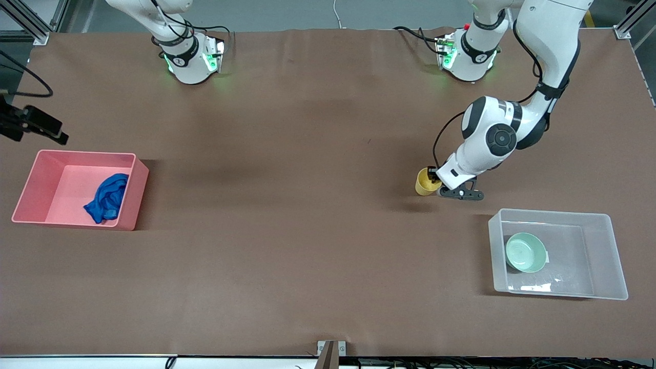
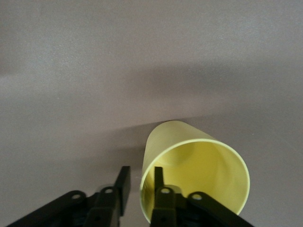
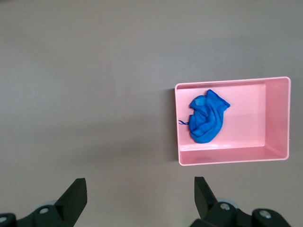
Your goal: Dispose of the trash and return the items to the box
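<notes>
Here, left gripper [image 2: 140, 189] is down at the table, fingers closing on the rim wall of the yellow cup [image 1: 425, 181], one finger inside and one outside. Cup stands upright on the brown table [image 1: 307, 154], farther from the front camera than the clear box [image 1: 610, 256]. Mint bowl [image 1: 526, 252] lies in that box. Blue cloth [image 1: 107, 199] lies in the pink bin [image 1: 36, 179] at the right arm's end. Right gripper [image 3: 140, 198] waits high over the table, fingers spread wide, holding nothing.
</notes>
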Motion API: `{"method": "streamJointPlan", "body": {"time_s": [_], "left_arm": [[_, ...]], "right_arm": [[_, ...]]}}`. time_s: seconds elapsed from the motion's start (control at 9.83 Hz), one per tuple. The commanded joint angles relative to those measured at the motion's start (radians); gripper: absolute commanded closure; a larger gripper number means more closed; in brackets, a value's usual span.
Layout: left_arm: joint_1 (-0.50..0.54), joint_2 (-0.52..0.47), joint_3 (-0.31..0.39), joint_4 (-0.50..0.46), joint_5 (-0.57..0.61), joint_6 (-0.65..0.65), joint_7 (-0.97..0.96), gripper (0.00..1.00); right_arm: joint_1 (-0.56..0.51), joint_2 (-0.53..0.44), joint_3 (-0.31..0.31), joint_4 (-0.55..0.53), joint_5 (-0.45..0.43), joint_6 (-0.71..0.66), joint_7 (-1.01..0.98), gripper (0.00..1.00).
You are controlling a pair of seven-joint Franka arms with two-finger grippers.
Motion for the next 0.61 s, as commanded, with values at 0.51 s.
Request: {"method": "streamJointPlan", "body": {"time_s": [0.51], "left_arm": [[0.016, -0.054, 0.086, 0.217, 0.025, -0.18, 0.036, 1.0]], "right_arm": [[-0.015, -0.035, 0.01, 0.035, -0.038, -0.039, -0.045, 0.0]]}}
